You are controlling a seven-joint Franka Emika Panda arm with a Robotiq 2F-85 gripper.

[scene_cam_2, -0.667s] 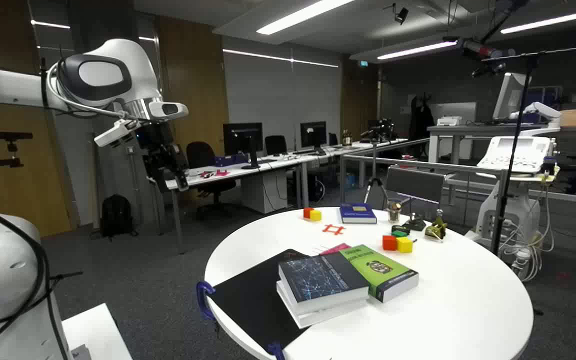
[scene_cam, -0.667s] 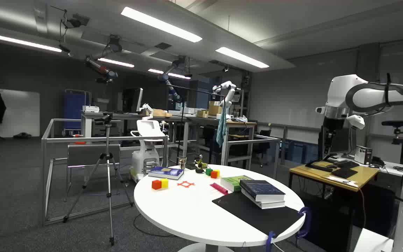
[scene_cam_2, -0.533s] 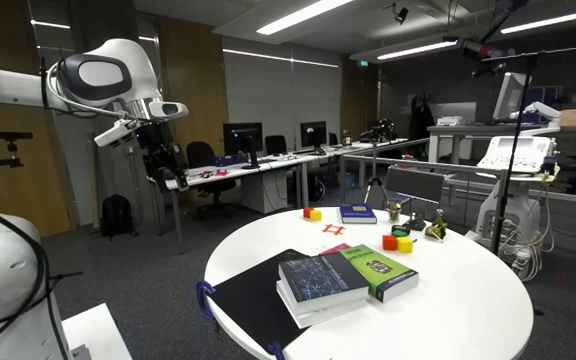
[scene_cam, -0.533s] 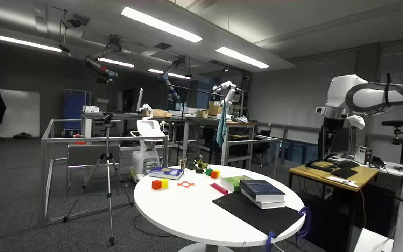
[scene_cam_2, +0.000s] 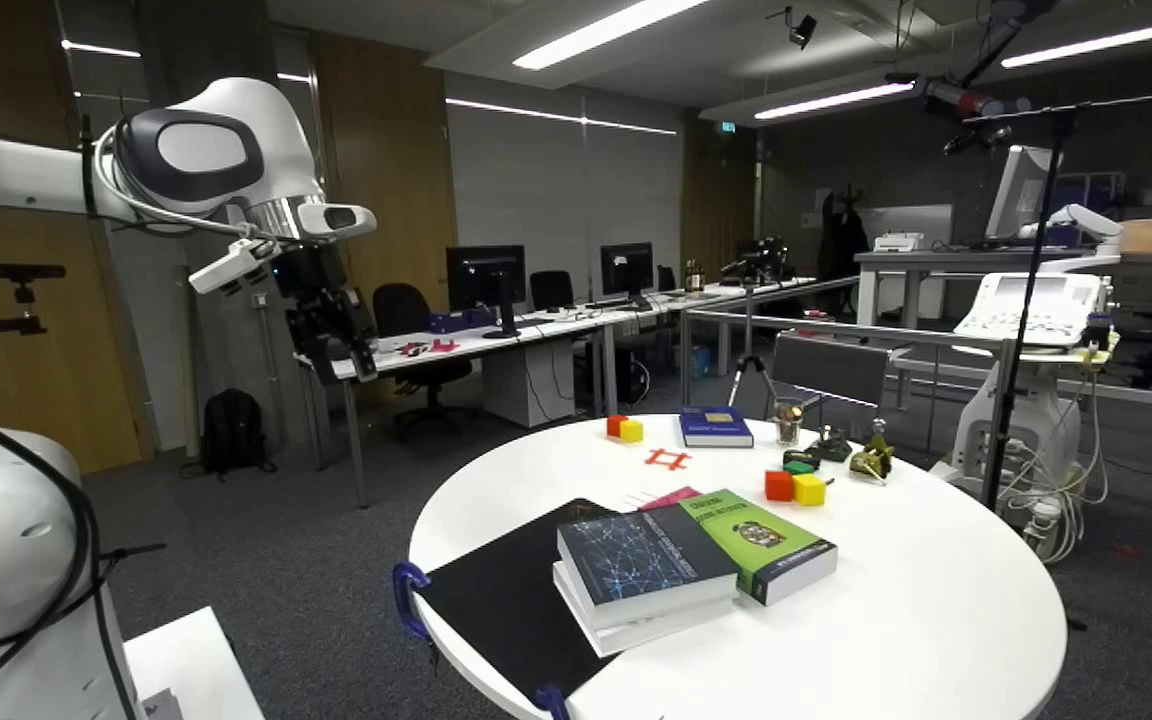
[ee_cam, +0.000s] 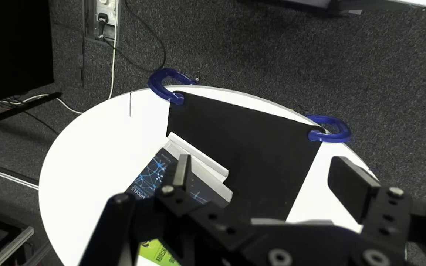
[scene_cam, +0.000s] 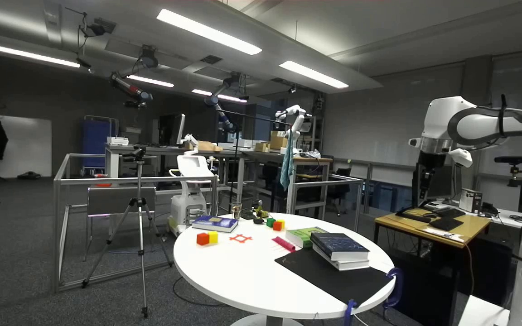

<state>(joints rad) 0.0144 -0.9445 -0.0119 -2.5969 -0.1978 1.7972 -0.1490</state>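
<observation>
My gripper [ee_cam: 266, 170] is open and empty, its two fingers wide apart in the wrist view. It hangs in the air above and beside the round table; it also shows in both exterior views [scene_cam: 419, 197] [scene_cam_2: 341, 365] and touches nothing. Below it lies a black mat [ee_cam: 250, 147]. A dark blue book [scene_cam_2: 646, 560] rests on a white-edged book [scene_cam_2: 626, 630], partly on the mat; the left finger hides part of it in the wrist view [ee_cam: 150, 181]. A green book [scene_cam_2: 756, 540] lies against this stack. A pink piece [scene_cam: 283, 244] lies beside the green book.
Two blue clamps [ee_cam: 168, 83] [ee_cam: 331, 129] grip the rim of the white table [scene_cam_2: 896, 620]. Farther back are red [scene_cam: 203, 238] and yellow [scene_cam: 213, 237] cubes, an orange lattice piece [scene_cam: 240, 238], a blue book [scene_cam: 215, 223], a glass [scene_cam_2: 788, 425] and another cube group [scene_cam_2: 794, 487].
</observation>
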